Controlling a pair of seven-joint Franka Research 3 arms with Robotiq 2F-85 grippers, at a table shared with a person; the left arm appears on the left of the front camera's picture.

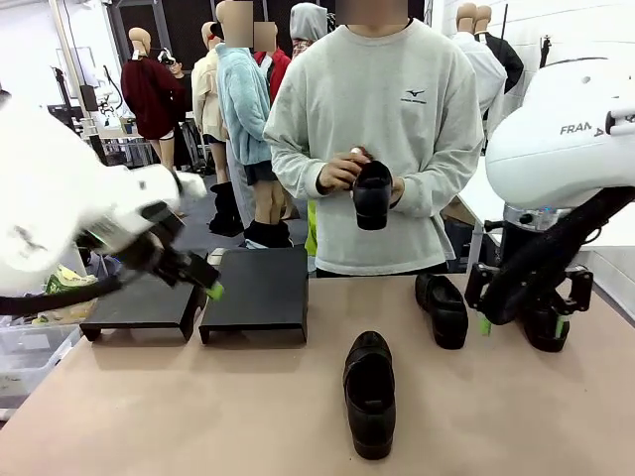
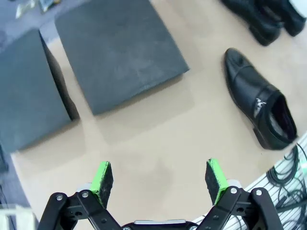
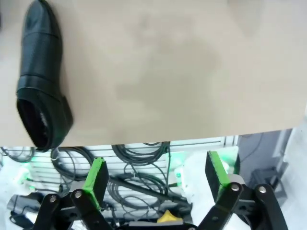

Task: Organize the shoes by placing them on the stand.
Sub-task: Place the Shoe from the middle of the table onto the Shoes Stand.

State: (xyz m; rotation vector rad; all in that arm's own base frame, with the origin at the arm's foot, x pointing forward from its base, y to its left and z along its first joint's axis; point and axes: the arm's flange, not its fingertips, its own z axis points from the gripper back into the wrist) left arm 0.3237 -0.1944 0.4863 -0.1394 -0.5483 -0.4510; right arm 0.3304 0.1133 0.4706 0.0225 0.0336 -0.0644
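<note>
Shoes: 4 black glossy slip-ons, none on the stand yet. Centre shoe [image 1: 369,392] lies on the table [image 1: 198,416] near robot's side. Right shoe [image 1: 443,309] and a 4th shoe [image 2: 293,13] sit close together by the right gripper [image 1: 523,323]. A person at the far side holds the last shoe [image 1: 372,193] in both hands. The stand, 2 low black blocks [image 1: 253,288], sits on the table's left, nothing on it. Left gripper [image 1: 203,280] hovers just beside the blocks. Both grippers have fingers spread wide, grasping nothing.

Risks, as I judge them: left gripper is close enough to nudge a block out of line. Glossy uppers may slip btwn the pads. Right gripper may bump 1 of the paired shoes while reaching for the other.
</note>
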